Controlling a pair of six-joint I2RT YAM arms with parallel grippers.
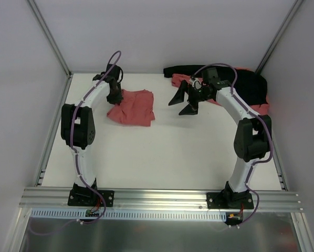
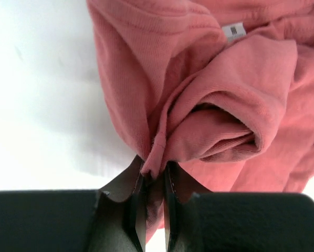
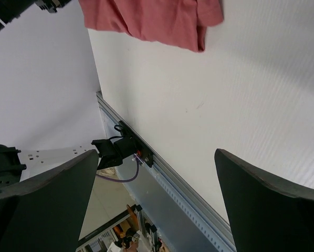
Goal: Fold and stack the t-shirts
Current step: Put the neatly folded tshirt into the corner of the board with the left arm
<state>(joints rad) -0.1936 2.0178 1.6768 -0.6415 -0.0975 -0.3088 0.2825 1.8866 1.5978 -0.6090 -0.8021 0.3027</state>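
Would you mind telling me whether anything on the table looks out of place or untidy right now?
The t-shirt pinched by the left gripper lies crumpled, not flat. At the far right, what looks like black cloth sprawls over the red pile.

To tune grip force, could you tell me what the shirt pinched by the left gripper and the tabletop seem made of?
T-shirt: soft matte knit, probably cotton; fine ribs, limp folds. Table: smooth white board, perhaps laminate; flat, even surface.

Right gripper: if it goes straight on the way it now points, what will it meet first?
The right gripper would probably meet the bare white table first; the red t-shirt lies off that line. Depth is unclear.
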